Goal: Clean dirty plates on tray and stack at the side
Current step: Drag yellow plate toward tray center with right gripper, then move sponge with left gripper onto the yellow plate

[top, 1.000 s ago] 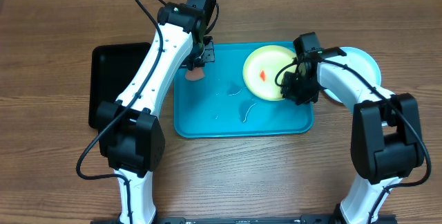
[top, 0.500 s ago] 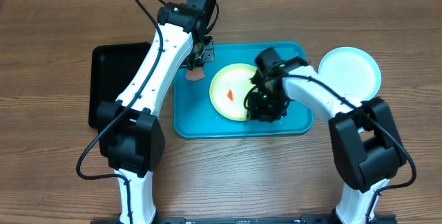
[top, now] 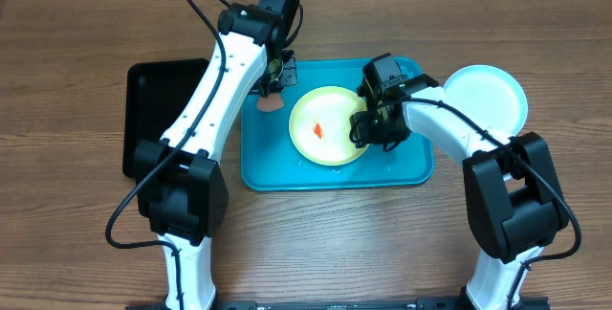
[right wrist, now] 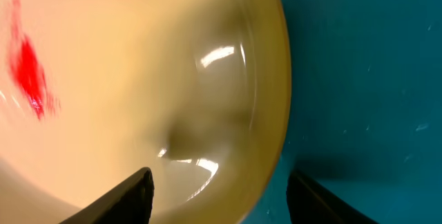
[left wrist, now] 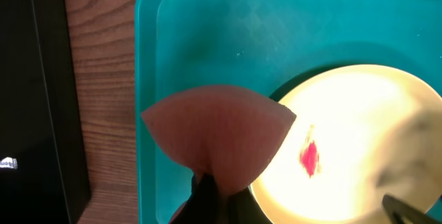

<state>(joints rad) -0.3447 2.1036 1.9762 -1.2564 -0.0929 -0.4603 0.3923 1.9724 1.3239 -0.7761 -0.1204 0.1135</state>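
1. Since a second ago the yellow-green plate has travelled from the far right corner of the turquoise tray to its middle. My right pincer went with it and widened as it went. My left arm has not stirred.
2. That right pincer now stands apart. One finger is over the plate's inside and the other over the tray, with the plate's right rim between them. I see no pad pressing on the rim, so I judge the plate let go, set down where it can be wiped.
3. My left pincer is pinched together on the pink sponge, which hangs above the far left of the tray, just beside the plate's left edge. I hold it there ready to wipe.
4. The red smear lies left of the plate's centre, on the sponge's side, and is not yet cleaned.
5. A pale plate rests on the table to the right of the tray, apart from it; that looks like the stacking place. I cannot tell whether it is one plate or two.
6. The table is brown wood grain. A black tray lies to the left of the turquoise one, with a strip of wood between them. Beyond the far edge only a plain tan band shows, and nothing more of the room.
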